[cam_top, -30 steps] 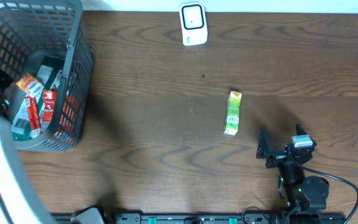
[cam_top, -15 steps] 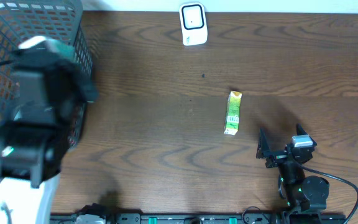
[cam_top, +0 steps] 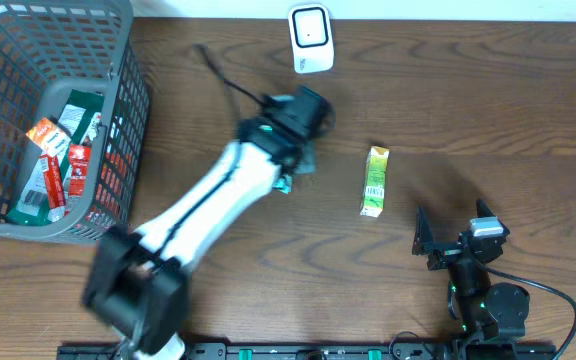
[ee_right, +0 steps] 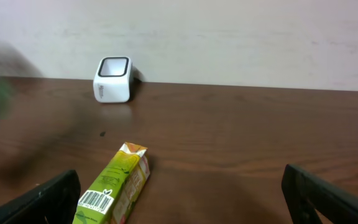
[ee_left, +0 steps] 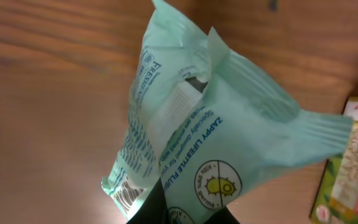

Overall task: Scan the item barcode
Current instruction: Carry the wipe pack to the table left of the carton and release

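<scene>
1. Read the overhead view as a dial, with twelve at the far edge. The left arm [cam_top: 208, 210] reaches from about 7 o'clock at the near edge up to the middle of the bench [cam_top: 488, 90].
2. The left gripper [ee_left: 160, 206] is clamped on a mint-green packet [ee_left: 229, 124]. Its dark fingers pinch the packet's lower edge in the wrist view.
3. The packet hangs above the wood, just short of centre on the 12 o'clock side. It is crumpled, with a crimped seam fanning out to the right. Its blue print and a round yellow-green emblem face the wrist camera.
4. The packet's barcode [ee_left: 126, 198] sits at the lower left corner of the wrapper, partly turned away from the wrist camera.
5. The white scanner [cam_top: 310, 38] stands at 12 o'clock by the far edge. It is beyond the packet and apart from it.
6. A green-and-yellow carton [cam_top: 374, 181] lies flat on the bench at about 3 o'clock from the left gripper. It is near the packet but clear of it. In the right wrist view, a barcode shows on its near end.
7. The right gripper [cam_top: 449, 215] rests at about 4 o'clock near the front edge. Its jaws are spread wide and hold nothing, and the carton lies ahead of them.
8. A grey mesh basket [cam_top: 118, 60] sits at 10 o'clock in the far left corner. Several red, white and green packages lie inside it.
</scene>
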Tool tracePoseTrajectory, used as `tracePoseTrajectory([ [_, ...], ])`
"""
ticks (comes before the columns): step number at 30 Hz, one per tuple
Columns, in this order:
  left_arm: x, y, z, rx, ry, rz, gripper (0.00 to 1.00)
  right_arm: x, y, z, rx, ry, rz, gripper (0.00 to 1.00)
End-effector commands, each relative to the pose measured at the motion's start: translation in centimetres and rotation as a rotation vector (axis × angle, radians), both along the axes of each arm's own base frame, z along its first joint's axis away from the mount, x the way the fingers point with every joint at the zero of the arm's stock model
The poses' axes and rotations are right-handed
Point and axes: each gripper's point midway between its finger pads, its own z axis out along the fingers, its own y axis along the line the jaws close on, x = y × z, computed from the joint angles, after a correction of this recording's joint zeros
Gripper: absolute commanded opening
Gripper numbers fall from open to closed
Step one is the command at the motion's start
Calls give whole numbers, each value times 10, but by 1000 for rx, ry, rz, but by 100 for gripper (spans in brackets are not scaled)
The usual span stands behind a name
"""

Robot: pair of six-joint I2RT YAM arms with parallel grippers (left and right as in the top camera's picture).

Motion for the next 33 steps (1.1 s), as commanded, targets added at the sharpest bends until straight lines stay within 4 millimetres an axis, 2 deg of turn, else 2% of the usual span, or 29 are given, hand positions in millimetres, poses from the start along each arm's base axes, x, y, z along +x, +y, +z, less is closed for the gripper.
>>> tracePoseTrajectory([
  [1, -2, -25, -43, 7, 46, -28, 8, 0, -3, 0, 13, 1, -14, 99],
  [3, 0, -31, -56, 12, 53, -37, 8, 0, -3, 0, 13, 1, -14, 99],
  [4, 0, -34, -61, 13, 55, -41, 11, 0, -3, 0, 13, 1, -14, 99],
  [6, 0, -36, -63, 3, 60, -46, 40, 0, -3, 0, 13, 1, -14, 99],
  [7, 0, -39, -63, -7, 60, -54, 50, 0, -3, 0, 13, 1, -13, 99],
  [9, 2, -44, -56, -32, 50, -73, 63, 0, -3, 0, 13, 1, -13, 99],
  [12, 6, -55, -29, -88, 15, -130, 65, 0, -3, 0, 13, 1, -13, 99],
  [16, 9, -55, 5, -127, -54, -141, 66, 0, -3, 0, 13, 1, -14, 99],
  [17, 10, -54, 13, -125, -73, -158, 65, 0, -3, 0, 13, 1, -14, 99],
  [20, 12, -51, 21, -114, -96, -197, 47, 0, -3, 0, 13, 1, -13, 99],
  [22, 11, -49, 17, -101, -89, -211, 13, 0, -3, 0, 13, 1, -14, 99],
  [23, 11, -49, 14, -97, -82, -210, 7, 0, -3, 0, 13, 1, -14, 99],
  [33, 3, -45, -53, -22, 45, -211, 7, 0, -3, 0, 13, 1, -13, 99],
])
